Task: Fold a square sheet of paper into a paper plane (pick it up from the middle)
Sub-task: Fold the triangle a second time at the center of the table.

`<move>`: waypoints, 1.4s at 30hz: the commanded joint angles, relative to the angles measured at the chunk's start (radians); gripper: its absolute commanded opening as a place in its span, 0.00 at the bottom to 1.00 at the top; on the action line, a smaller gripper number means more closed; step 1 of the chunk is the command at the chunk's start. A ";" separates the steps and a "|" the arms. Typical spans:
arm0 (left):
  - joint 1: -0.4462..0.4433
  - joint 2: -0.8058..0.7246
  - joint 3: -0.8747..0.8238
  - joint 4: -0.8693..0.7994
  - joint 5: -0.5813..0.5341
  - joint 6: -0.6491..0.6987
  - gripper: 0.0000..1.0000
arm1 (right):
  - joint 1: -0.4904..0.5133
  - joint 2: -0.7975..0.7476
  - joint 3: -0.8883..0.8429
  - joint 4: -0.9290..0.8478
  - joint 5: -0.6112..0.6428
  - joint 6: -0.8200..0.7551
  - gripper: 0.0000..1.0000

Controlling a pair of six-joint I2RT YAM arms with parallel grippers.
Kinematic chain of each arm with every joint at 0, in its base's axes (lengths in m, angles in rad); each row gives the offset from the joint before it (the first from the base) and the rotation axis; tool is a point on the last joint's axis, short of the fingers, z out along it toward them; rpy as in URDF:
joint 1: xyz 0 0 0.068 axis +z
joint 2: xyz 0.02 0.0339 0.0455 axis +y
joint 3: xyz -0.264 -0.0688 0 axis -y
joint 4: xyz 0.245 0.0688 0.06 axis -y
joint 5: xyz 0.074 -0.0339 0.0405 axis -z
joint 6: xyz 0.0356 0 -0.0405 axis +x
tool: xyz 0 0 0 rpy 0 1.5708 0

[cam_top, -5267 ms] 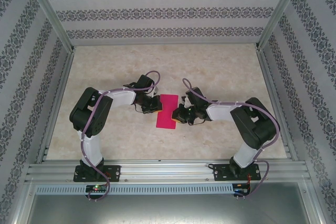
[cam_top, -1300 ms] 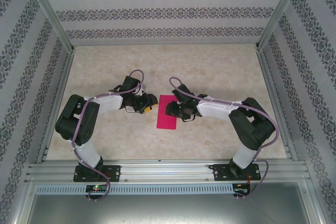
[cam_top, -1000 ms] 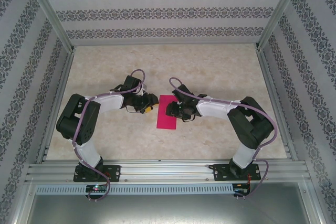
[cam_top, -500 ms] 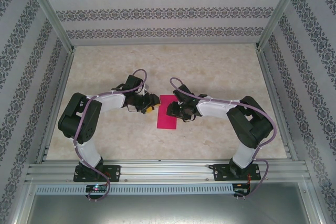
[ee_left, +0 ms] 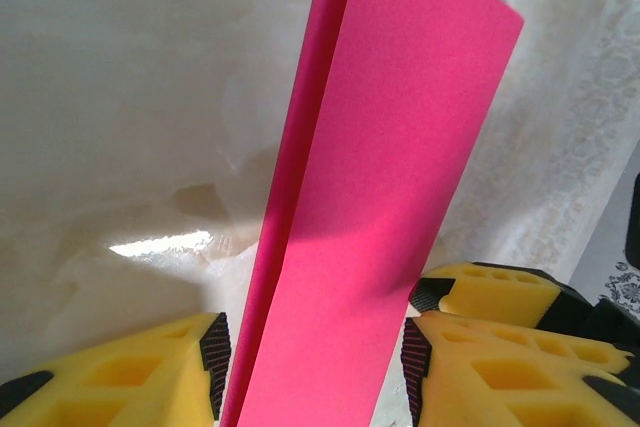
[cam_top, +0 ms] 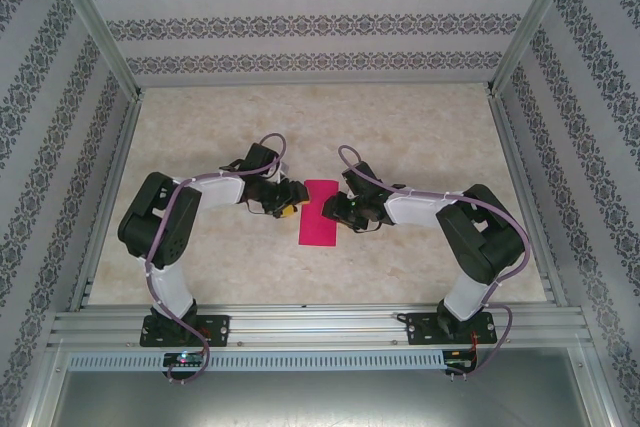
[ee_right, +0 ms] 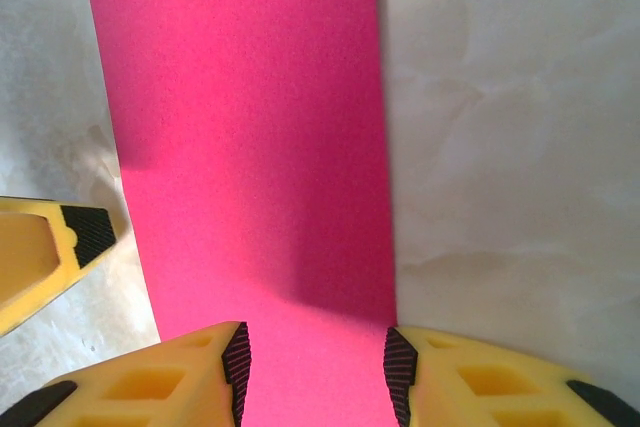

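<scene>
The square sheet of paper (cam_top: pixel 319 213) is magenta and lies flat on the table, folded in half into a long rectangle. A paper plane is out of view. My left gripper (cam_top: pixel 291 205) is at the sheet's left edge, open. In the left wrist view its yellow fingers (ee_left: pixel 150 372) straddle the paper (ee_left: pixel 380 197), whose two layers show along the left side. My right gripper (cam_top: pixel 337 209) is at the sheet's right edge, open. Its fingertips (ee_right: pixel 470 377) stand over the strip (ee_right: pixel 250 127), the right one at the paper's edge.
The marble-patterned table (cam_top: pixel 400 127) spreads around the sheet. Patterned walls and a metal frame (cam_top: pixel 300 322) enclose it. In each wrist view, one of the other gripper's fingers (ee_right: pixel 45 247) shows close beside the paper.
The right gripper has slid a little to the right, from over the sheet to its right edge, and its jaws have opened partway. The left gripper has crept closer to the paper.
</scene>
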 commanded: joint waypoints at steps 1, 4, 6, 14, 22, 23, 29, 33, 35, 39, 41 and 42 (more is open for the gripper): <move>-0.020 0.014 0.030 -0.037 0.009 0.026 0.52 | 0.008 0.058 -0.018 -0.053 0.046 -0.009 0.45; -0.022 0.025 0.038 -0.038 0.014 0.028 0.52 | 0.009 0.061 -0.016 -0.053 0.046 -0.009 0.45; -0.026 0.032 0.043 -0.040 0.015 0.028 0.52 | 0.009 0.066 -0.014 -0.056 0.046 -0.008 0.45; -0.031 0.049 0.054 -0.045 0.014 0.034 0.51 | 0.011 0.072 -0.006 -0.065 0.046 -0.009 0.45; -0.038 0.067 0.065 -0.049 0.025 0.039 0.51 | 0.011 0.072 -0.004 -0.068 0.047 -0.009 0.45; -0.038 0.070 0.068 -0.049 0.028 0.040 0.51 | 0.011 0.072 -0.005 -0.068 0.048 -0.010 0.45; -0.042 0.070 0.071 -0.049 0.036 0.043 0.49 | 0.013 0.076 -0.003 -0.066 0.045 -0.008 0.45; -0.043 0.056 0.069 -0.045 0.036 0.042 0.48 | 0.013 0.079 0.000 -0.067 0.043 -0.008 0.45; -0.042 0.044 0.066 -0.039 0.036 0.043 0.47 | 0.011 0.080 -0.002 -0.066 0.042 -0.009 0.45; -0.043 0.029 0.067 -0.035 0.036 0.043 0.46 | 0.012 0.081 -0.001 -0.064 0.043 -0.009 0.45; -0.042 0.020 0.066 -0.031 0.036 0.041 0.46 | 0.012 0.082 -0.001 -0.062 0.041 -0.009 0.45; -0.042 0.018 0.066 -0.030 0.036 0.041 0.46 | 0.012 0.081 -0.002 -0.059 0.042 -0.008 0.45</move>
